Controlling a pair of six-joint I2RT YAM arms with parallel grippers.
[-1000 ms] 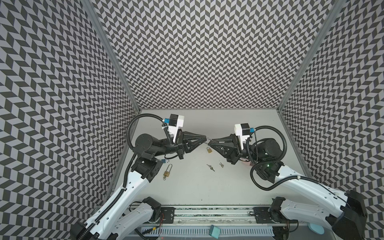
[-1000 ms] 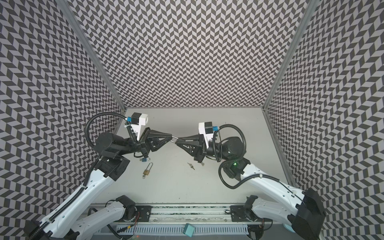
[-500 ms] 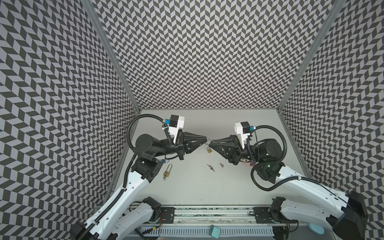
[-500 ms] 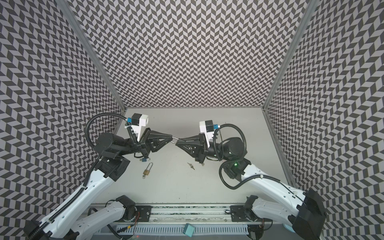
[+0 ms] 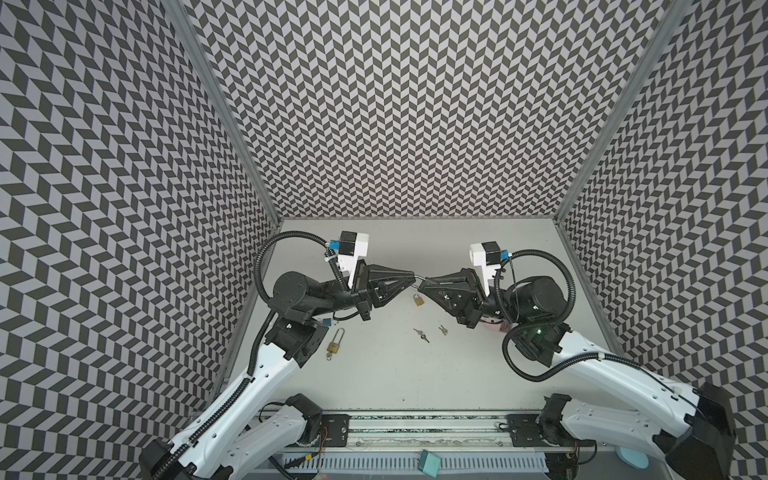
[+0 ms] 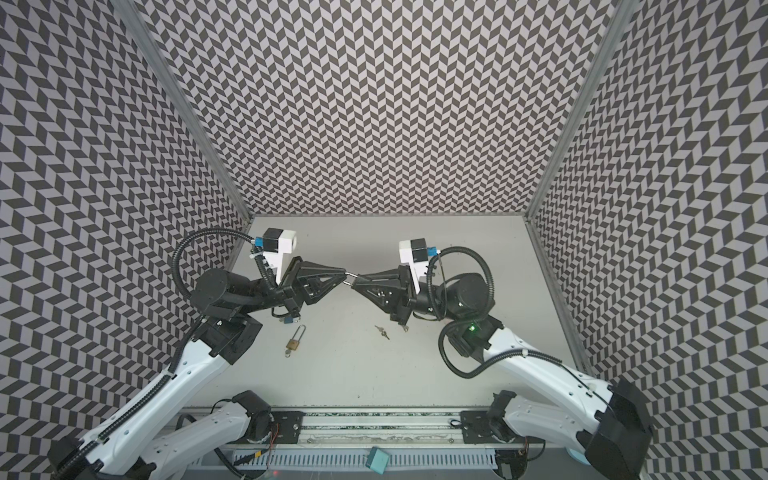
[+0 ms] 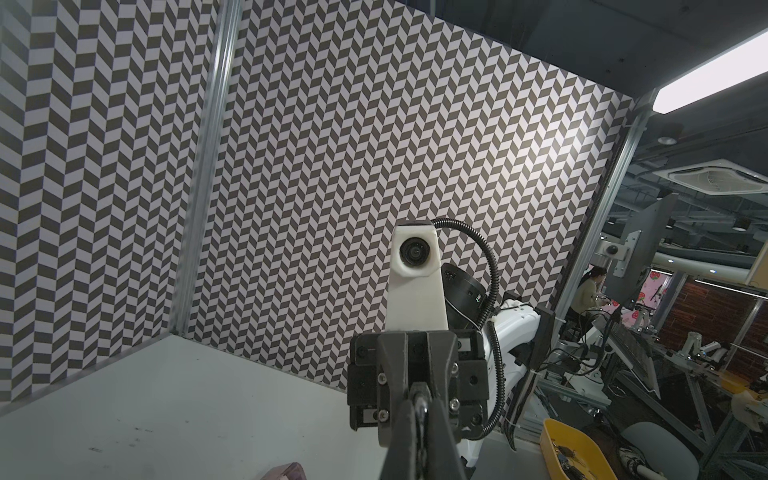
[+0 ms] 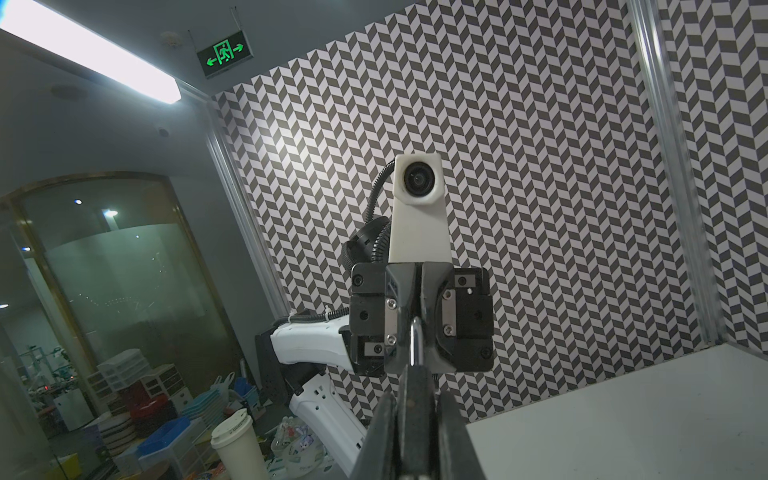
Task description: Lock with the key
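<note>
Two arms meet tip to tip above the table (image 5: 415, 382). Each rises from the near rail, bends at the elbow and runs its forearm approx. level, wrist cam on top. L gripper (image 5: 412, 275) faces R gripper (image 5: 423, 283) head-on, tips nearly touching.

L fingers (image 7: 399, 440): pressed together, pinching the silver shackle loop of the held padlock (image 5: 417, 277). R fingers (image 8: 378, 436): closed on the lock's other end; the body sits btwn the pads, mostly hidden. Long axis runs along the line from R tips to L tips, loop end toward L. The lock is off the table, carried btwn both sets of tips, seen in both top views (image 6: 351, 276).

On the table below the fingertips: small brass padlock (image 5: 419, 300), shackle toward the back wall. Rail-ward of the tips: loose keys (image 5: 421, 335), another key (image 5: 443, 330). Well off on the L arm's side: long-shackle padlock (image 5: 335, 345), shackle toward the back wall.

Writing: green exit sign (image 8: 225, 52) in R wrist view, running figure w/ two arrows. Lock markings too small to tell.
</note>
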